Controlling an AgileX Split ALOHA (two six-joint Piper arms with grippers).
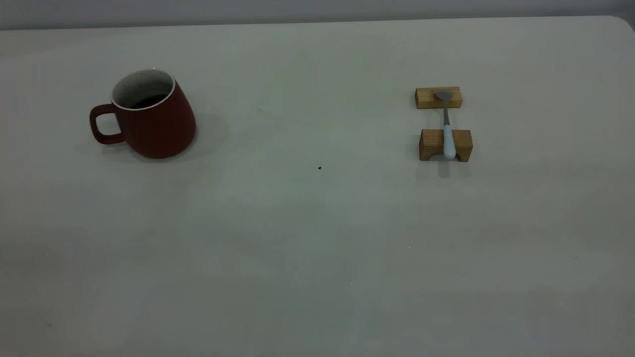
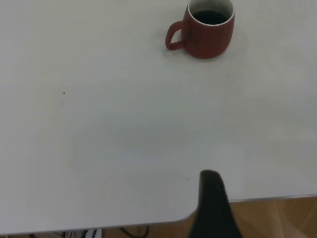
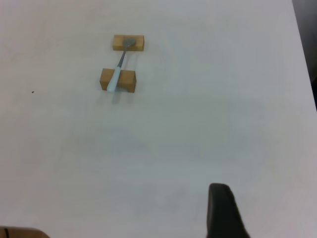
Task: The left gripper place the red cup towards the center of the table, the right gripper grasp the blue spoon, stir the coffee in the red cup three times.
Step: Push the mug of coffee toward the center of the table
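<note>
Red cup sits upright at upper left of the exterior frame: squat dark-red mug, wider at base, white rim, speckled white inside, dark coffee low in it. Loop handle points toward frame left. Blue spoon lies at upper right, bridged across two tan wooden blocks; long axis runs near vertical in frame, grey bowl on the far block, pale-blue handle over the near block w/ its tip toward the frame bottom. Cup and spoon are well apart, w/ bare off-white table between them and across the whole lower half. Table's rounded corner shows at top right.

Left gripper appears only as one dark finger at bottom of its wrist view, over the table edge, far from the cup; open or closed can't tell. Right gripper likewise, probably a single finger, at bottom of its view; state can't tell.
</note>
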